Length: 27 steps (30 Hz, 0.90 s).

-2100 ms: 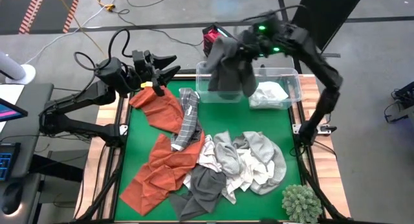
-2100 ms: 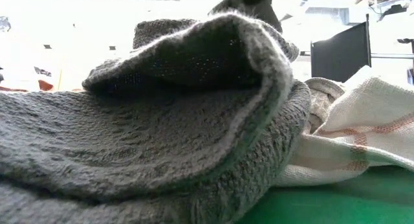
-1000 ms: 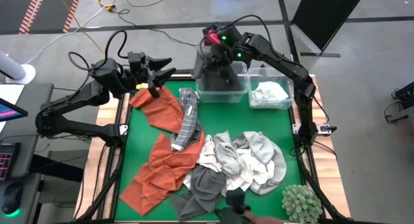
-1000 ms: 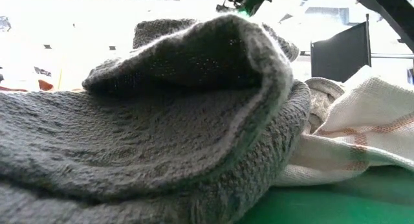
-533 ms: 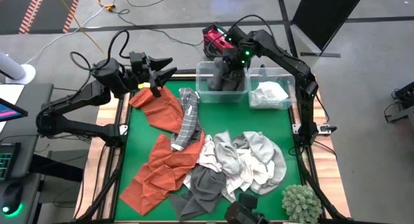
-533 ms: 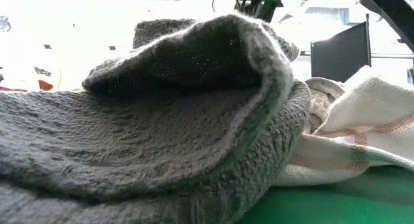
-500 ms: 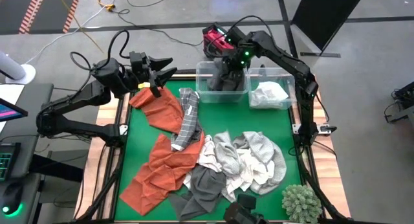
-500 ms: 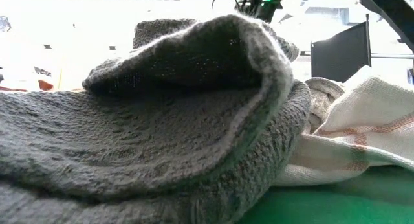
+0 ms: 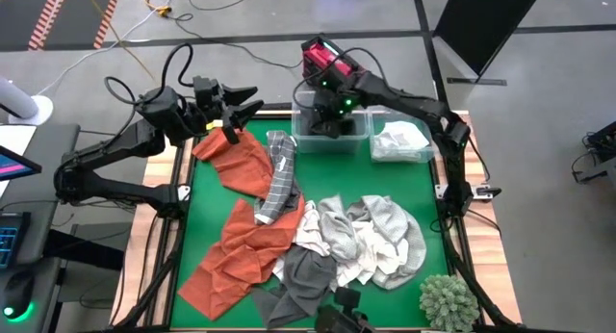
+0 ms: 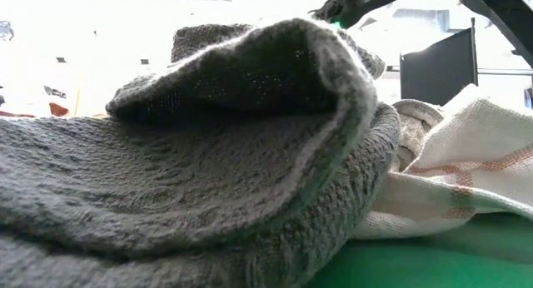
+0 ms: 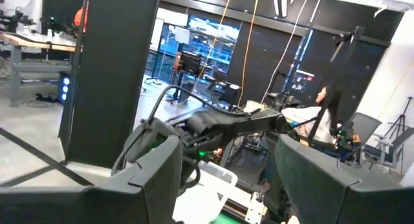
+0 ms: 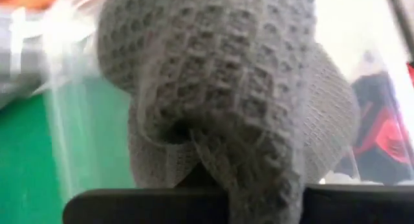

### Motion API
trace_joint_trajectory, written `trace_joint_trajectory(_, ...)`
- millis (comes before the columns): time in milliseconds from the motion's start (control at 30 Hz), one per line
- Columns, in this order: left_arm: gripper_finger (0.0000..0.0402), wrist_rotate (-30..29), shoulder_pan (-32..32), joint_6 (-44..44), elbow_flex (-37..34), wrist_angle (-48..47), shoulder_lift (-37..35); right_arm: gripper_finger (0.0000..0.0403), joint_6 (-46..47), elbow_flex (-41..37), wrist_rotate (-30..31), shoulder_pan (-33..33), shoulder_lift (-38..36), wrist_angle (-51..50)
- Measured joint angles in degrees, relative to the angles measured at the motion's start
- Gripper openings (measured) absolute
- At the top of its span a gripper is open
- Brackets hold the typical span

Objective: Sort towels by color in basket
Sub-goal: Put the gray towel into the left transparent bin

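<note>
My right gripper (image 9: 330,110) is down in the left compartment of the clear basket (image 9: 444,116), on a dark grey waffle towel (image 9: 325,127) that fills the right wrist view (image 12: 220,88). A white towel (image 9: 399,139) lies in the right compartment. My left gripper (image 9: 252,99) hovers open over the mat's far left corner, above a rust-orange towel (image 9: 241,165). The remaining towels lie heaped on the green mat: checked (image 9: 279,174), orange (image 9: 236,251), light grey (image 9: 380,222), white (image 9: 310,235), dark grey (image 9: 303,275). My right gripper comes down from above into the basket's left compartment, shut on a bunched fold of the dark grey towel (image 12: 200,153). The cloth itself hides the fingertips. The towel sits crumpled inside the compartment around the gripper, slack.
A green spiky plant ball (image 9: 448,299) sits at the mat's near right corner. In the low view a dark grey towel (image 10: 208,155) and a white, red-striped towel (image 10: 466,171) block most of the sight. Bare green mat shows between the basket and the pile (image 9: 385,179).
My right gripper has carried the dark grey towel from over the basket down into its left compartment, shifting a little toward the table's left. The towel, which hung below the gripper, is now bunched inside the compartment.
</note>
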Motion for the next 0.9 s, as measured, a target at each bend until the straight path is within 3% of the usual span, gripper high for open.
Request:
trace_joint_trajectory(133, 0.0235, 0.0, 0.0, -0.9, 0.0, -1.0, 0.0, 0.0027, 5.5, -2.0, 3.5, -0.2, 0.0, 4.7)
trace_joint_trajectory(267, 0.0235, 0.0, 0.0, -1.0, 0.0, -1.3, 0.0, 0.0027, 4.6, -2.2, 3.7, 0.2, 0.8, 5.2)
trace_joint_trajectory(600, 0.0235, 0.0, 0.0, -1.7, 0.0, -2.1, 0.0, 0.0029, 4.7, -2.3, 3.4, -0.1, 5.9, -6.4)
trace_joint_trajectory(900, 0.0235, -0.2, 0.0, -1.5, 0.0, -3.1, 0.2, 0.0078, 7.9, -1.6, 3.4, -1.2, 5.7, -7.1)
